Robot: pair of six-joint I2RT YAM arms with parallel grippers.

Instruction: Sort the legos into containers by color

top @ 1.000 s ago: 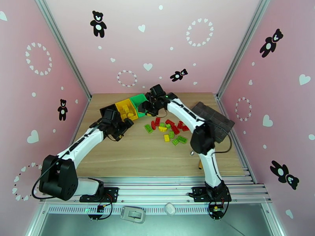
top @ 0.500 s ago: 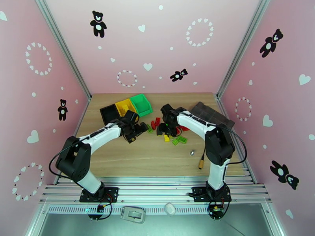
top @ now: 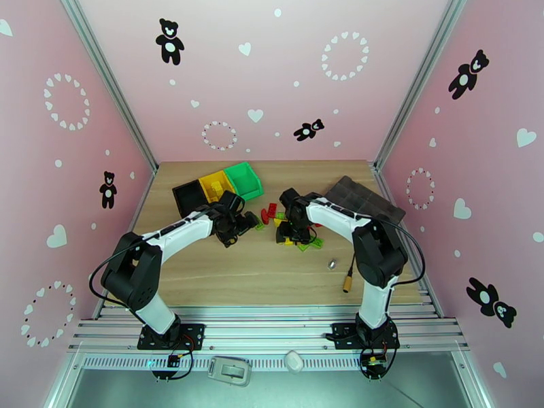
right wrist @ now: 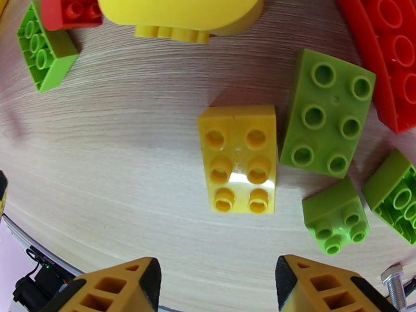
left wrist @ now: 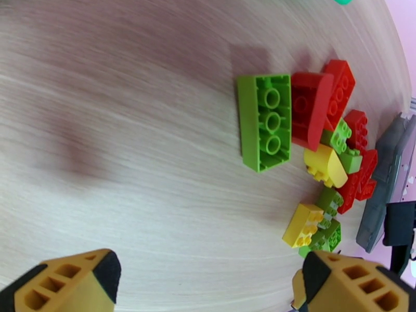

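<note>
The legos (top: 294, 226) lie in a loose red, yellow and green pile at mid-table. The three joined containers, black (top: 187, 196), yellow (top: 214, 185) and green (top: 243, 179), stand behind and to the left of it. My left gripper (top: 241, 222) hovers open just left of the pile. In the left wrist view its empty jaws (left wrist: 208, 271) face a long green brick (left wrist: 264, 122) and red bricks (left wrist: 311, 115). My right gripper (top: 292, 229) is low over the pile. It stands open (right wrist: 218, 276), and a yellow brick (right wrist: 238, 158) lies flat just ahead of the gap beside a green brick (right wrist: 327, 114).
A dark grey compartment tray (top: 364, 202) lies at the right rear. A brass-tipped black tool (top: 349, 283) and a small metal piece (top: 332, 263) lie on the table near the right arm's elbow. Bare wood stretches in front of the pile.
The left gripper swung from the bins rightward to the pile's left edge. The right gripper came away from the green container and dropped down over the pile.
</note>
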